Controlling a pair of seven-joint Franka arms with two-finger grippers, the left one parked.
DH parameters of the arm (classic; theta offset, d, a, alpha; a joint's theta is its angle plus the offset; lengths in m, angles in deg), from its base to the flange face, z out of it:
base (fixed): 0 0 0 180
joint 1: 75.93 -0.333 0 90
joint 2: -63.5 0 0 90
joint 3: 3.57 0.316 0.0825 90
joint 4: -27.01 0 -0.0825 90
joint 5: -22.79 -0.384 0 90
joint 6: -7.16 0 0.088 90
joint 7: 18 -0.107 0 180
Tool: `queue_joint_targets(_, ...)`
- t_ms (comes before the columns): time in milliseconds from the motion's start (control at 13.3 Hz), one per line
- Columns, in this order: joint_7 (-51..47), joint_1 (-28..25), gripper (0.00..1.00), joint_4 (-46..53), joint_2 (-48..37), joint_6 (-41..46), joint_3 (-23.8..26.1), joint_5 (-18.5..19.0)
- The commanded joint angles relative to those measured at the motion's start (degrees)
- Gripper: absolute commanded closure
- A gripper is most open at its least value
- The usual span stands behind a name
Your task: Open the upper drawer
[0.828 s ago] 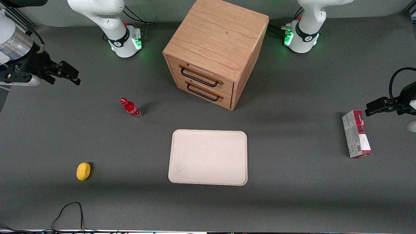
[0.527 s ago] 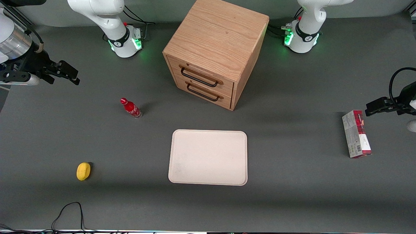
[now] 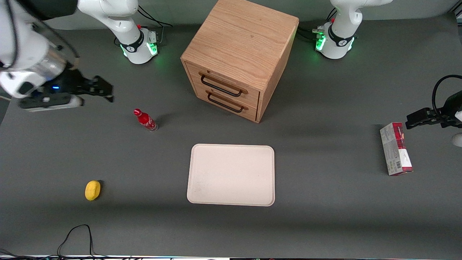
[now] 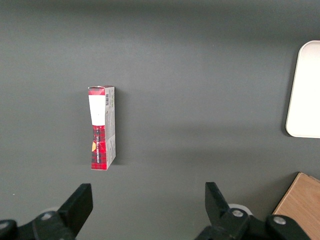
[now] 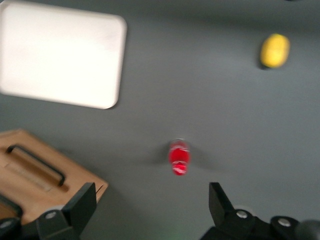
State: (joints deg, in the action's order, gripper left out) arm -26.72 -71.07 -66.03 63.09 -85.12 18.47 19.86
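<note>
The oak cabinet stands at the table's middle, farther from the front camera than the tray. Its upper drawer is shut flush, with a thin black wire handle above the lower drawer's matching handle. My gripper hangs over the table toward the working arm's end, well apart from the cabinet, fingers open and holding nothing. In the right wrist view the gripper is spread wide over bare table, with a cabinet corner and two black handles in sight.
A red bottle stands between gripper and cabinet, nearer the front camera. A yellow object lies near the front edge. A white tray sits in front of the cabinet. A red-and-grey box lies toward the parked arm's end.
My gripper has swung in from the table's edge toward the bottle and cabinet, and a little nearer the front camera. The drawers and the other objects have not moved.
</note>
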Motion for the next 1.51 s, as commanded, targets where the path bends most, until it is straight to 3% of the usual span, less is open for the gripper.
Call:
queue_joint_targets(0, 0.46, -0.55, 0.00, 6.09, 4.62, 2.10, 7.54, 0.55)
queue_joint_targets(226, 2.12, -0.64, 0.00, 10.14, 10.33, 2.37, 17.99, -0.76)
queue_joint_targets(452, 9.94, -0.55, 0.00, 13.05, 16.39, 2.19, 25.66, -3.47)
queue_joint_targets(602, 11.26, -0.55, 0.00, 14.02, 19.91, 2.19, 26.55, -8.21)
queue_joint_targets(753, 18.53, -0.55, 0.00, 13.41, 21.76, 2.37, 26.64, -10.16)
queue_joint_targets(978, 23.83, -0.73, 0.00, 10.26, 23.27, 1.50, 26.64, -8.85)
queue_joint_targets(1430, 25.68, -1.43, 0.00, 1.82, 23.36, -7.02, 26.73, -1.83)
